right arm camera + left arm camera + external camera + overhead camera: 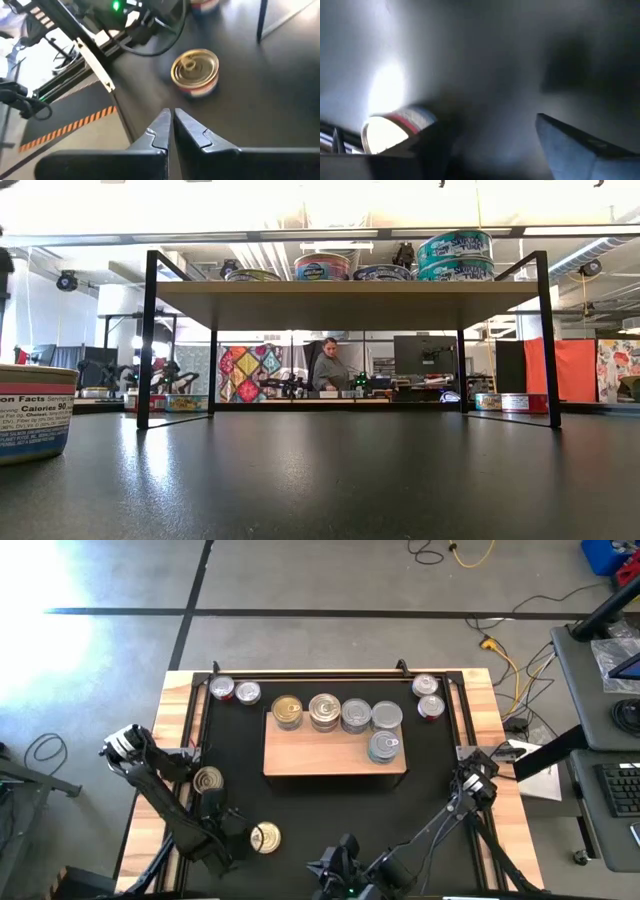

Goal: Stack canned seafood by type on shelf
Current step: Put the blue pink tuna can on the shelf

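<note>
The shelf [335, 758] is a pale wood board on black legs [345, 302]. Several tins stand on it in a row, among them a gold-lidded one [287, 712] and a silver one [384, 747]. On the black mat a tin [208, 780] lies at the near left, and my left gripper [213, 805] stands open just left of it, pointing steeply down. The blurred left wrist view shows a red-labelled tin [390, 132] beside one finger [432, 150], outside the gap. My right gripper [171, 117] is shut, above the mat and short of a gold-lidded tin [195, 70].
Two tins [235, 691] stand on the mat at the far left and two [428, 696] at the far right, beside the shelf. The mat's black rails [330, 672] and the wooden table rim [160, 790] border it. A tin [35, 415] fills the low view's left edge.
</note>
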